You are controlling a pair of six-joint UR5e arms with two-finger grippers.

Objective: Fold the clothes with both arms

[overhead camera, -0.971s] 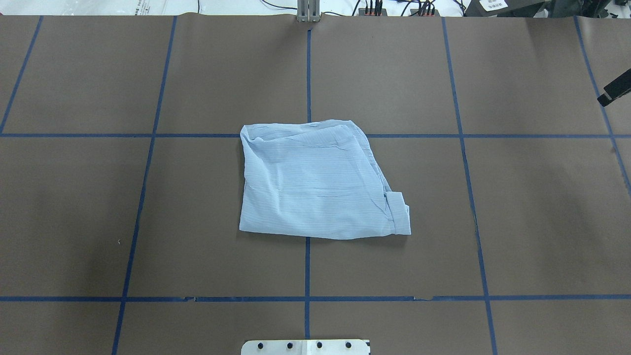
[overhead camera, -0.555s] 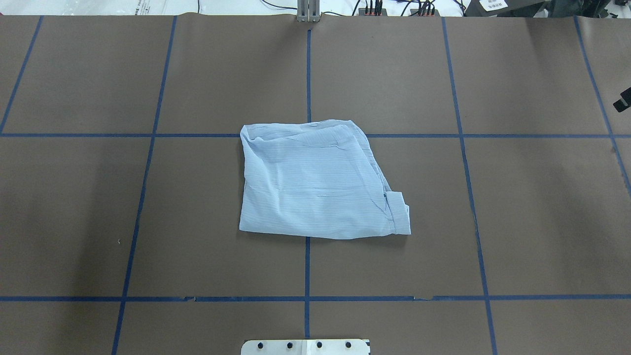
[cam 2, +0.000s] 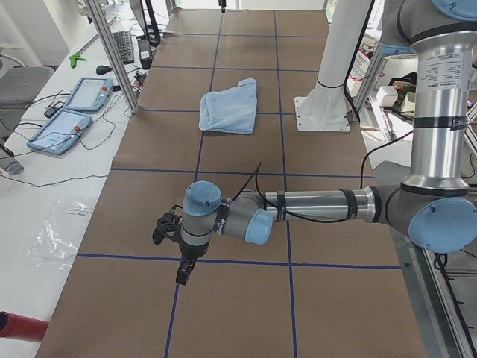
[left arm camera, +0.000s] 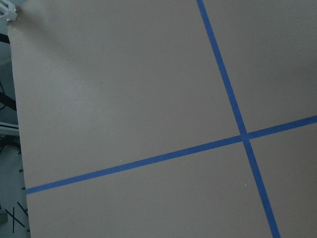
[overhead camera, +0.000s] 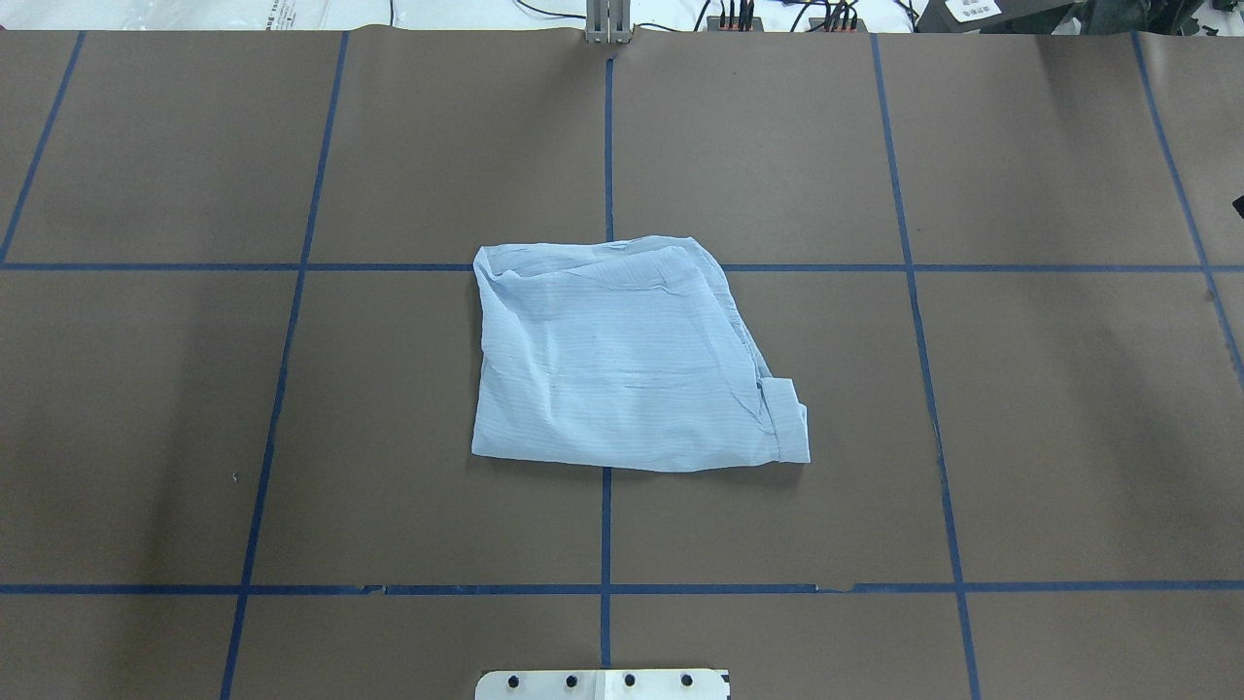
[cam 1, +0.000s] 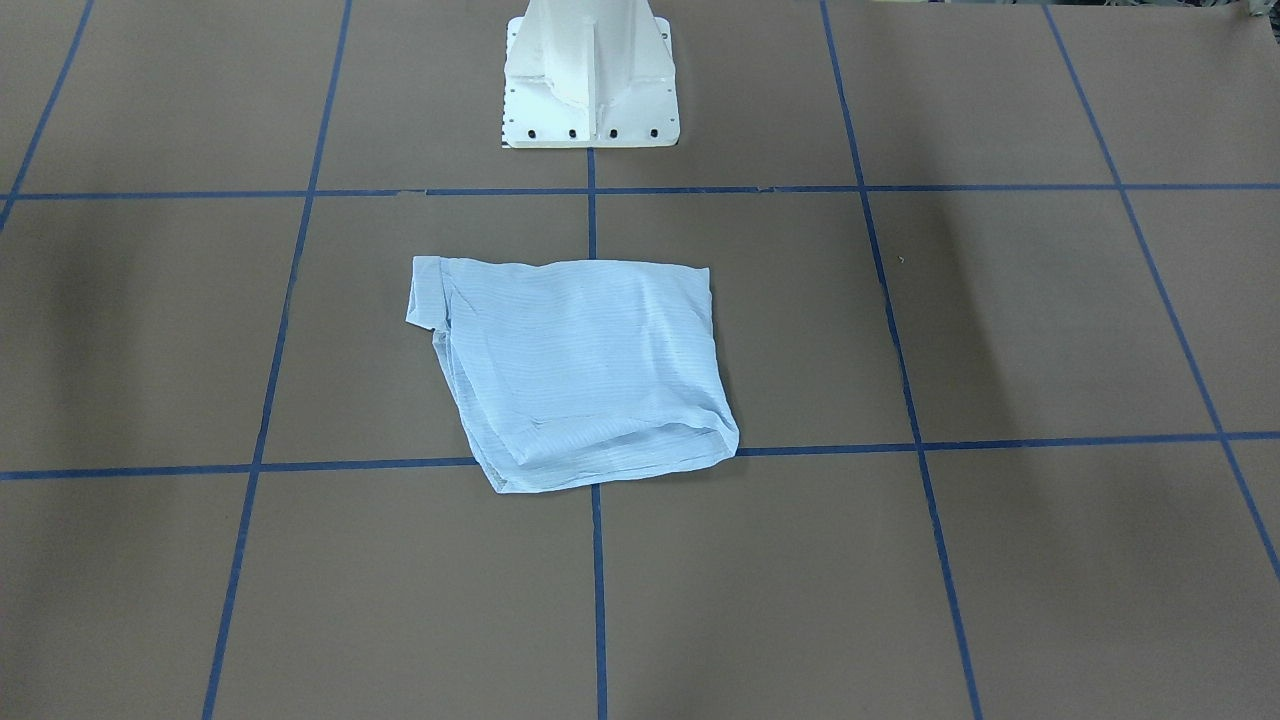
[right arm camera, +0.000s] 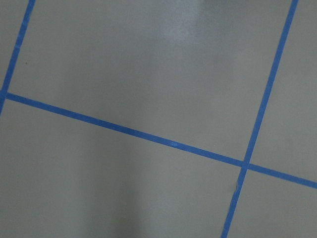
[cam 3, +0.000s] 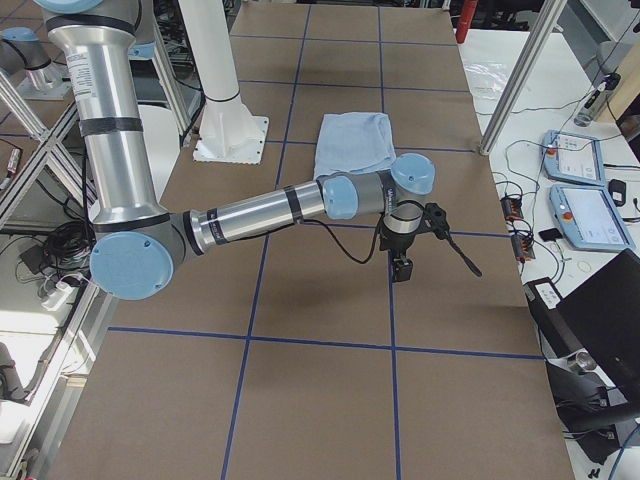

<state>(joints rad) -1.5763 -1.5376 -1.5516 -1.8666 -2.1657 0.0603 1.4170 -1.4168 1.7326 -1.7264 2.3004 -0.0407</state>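
Shirt [overhead camera: 622, 360]: lies in a flat, roughly four-sided packet on the surface [overhead camera: 1020, 437], between the two hands and well apart from each. Neither hand touches it. It looks folded down several layers, with one slanted side toward the right hand and a small turned-over tab [overhead camera: 782, 399] at the corner on that side.

Left hand [cam 2: 181, 274]: hangs well above bare surface, with the shirt far beyond it. You can't tell from the side view whether its fingers are spread or pressed together. Its wrist view shows brown surface, blue tape lines [left arm camera: 233, 104] and the table's edge with things beyond it.

Right hand [cam 3: 465, 262]: the same in mirror, with the shirt just past its elbow side. Finger state not readable.

Judgement: both arms sit out wide, probably so you get a clear view of the packet. The fold looks finished or nearly so. The slanted edge is the one flaw you might tidy.
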